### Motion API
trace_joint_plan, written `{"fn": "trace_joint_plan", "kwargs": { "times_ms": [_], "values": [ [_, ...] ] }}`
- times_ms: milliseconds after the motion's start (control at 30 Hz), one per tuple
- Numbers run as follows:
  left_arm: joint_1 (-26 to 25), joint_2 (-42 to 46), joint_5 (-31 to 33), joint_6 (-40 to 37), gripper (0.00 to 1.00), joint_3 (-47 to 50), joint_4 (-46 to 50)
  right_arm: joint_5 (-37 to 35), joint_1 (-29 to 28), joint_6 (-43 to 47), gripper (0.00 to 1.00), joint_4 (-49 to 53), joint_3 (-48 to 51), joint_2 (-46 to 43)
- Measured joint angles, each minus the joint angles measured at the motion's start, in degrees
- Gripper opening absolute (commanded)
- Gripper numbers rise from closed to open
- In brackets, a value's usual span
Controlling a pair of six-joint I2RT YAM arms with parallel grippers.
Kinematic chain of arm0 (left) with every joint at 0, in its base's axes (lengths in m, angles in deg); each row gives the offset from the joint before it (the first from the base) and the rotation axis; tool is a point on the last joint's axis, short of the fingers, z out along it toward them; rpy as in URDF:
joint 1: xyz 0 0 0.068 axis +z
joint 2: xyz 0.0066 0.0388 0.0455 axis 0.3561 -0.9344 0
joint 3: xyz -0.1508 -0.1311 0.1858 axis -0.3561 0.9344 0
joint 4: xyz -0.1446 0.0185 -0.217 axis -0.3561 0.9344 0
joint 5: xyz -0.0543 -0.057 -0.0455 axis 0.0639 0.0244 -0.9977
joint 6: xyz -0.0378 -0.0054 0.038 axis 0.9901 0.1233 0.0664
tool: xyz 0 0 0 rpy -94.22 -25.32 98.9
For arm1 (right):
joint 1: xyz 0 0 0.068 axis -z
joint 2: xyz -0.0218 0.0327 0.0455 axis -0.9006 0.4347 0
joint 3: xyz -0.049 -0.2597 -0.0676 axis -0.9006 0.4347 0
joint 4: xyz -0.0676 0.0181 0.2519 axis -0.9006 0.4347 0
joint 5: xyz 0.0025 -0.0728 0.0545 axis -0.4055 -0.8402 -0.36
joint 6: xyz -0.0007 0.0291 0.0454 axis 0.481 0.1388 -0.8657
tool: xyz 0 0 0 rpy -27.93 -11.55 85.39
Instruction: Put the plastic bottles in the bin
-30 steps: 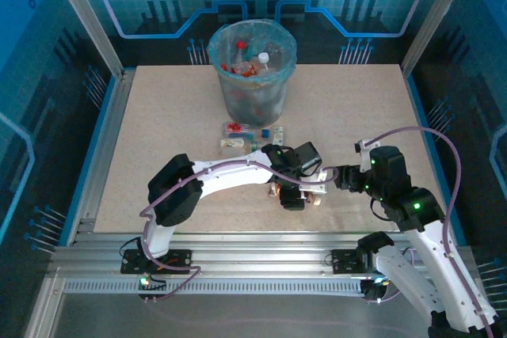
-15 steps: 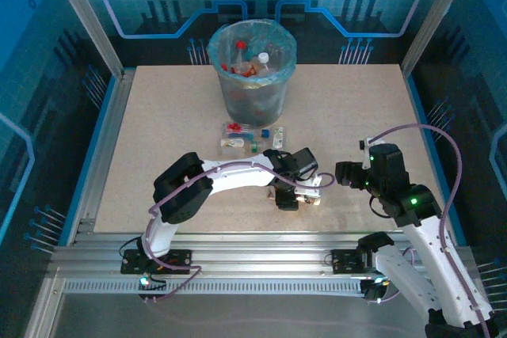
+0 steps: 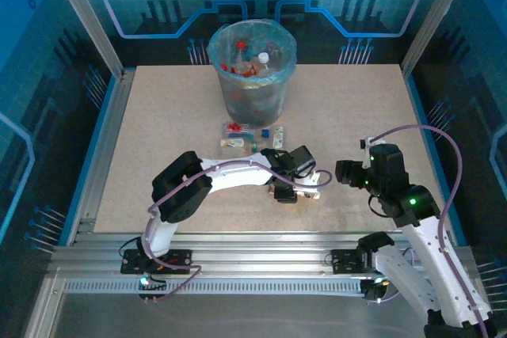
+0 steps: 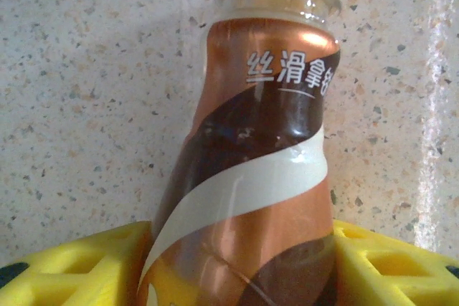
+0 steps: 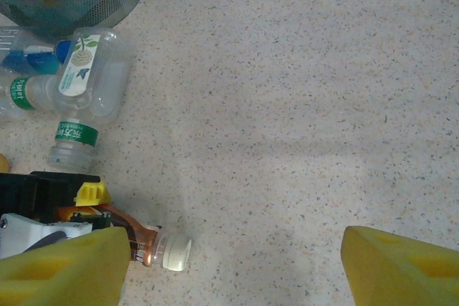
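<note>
Far bin holds several plastic bottles; a few loose bottles lie on the table nearer; the left gripper clasps a brown-labelled bottle; the right gripper stands wide, empty

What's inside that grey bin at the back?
Bottles, some red-labelled, one white-capped, piled in the bin, within its blue bag. Whatever lies under them is covered.
</note>
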Motion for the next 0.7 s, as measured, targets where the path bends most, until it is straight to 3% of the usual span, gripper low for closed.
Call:
{"fn": "trace_joint_plan", "kwargs": {
  "times_ms": [233, 367, 433, 500, 700],
  "values": [
    [0.76, 12.02, -0.7, 1.55, 0.54, 1.64, 0.44, 1.55, 0.0, 1.03, 0.7, -2.08, -3.28, 0.92],
    [1.36, 21.03, -0.59, 3.67, 0.51, 0.79, 0.74, 2.89, -0.02, 1.53, 0.68, -4.55, -10.49, 4.79],
    [2.54, 24.37, -0.44, 6.23, 0.45, -1.33, 1.49, 3.32, -0.02, 1.57, 0.68, -5.86, -14.75, 7.89],
    [5.42, 26.45, -0.09, 10.05, 0.41, -5.6, 2.43, 3.91, -0.09, 1.55, 0.67, -7.67, -19.23, 11.54],
    [17.22, 31.45, 0.42, 22.36, 0.44, -14.03, -0.42, 4.31, -4.0, 1.29, 0.67, -13.09, -27.34, 20.61]
  ]
}}
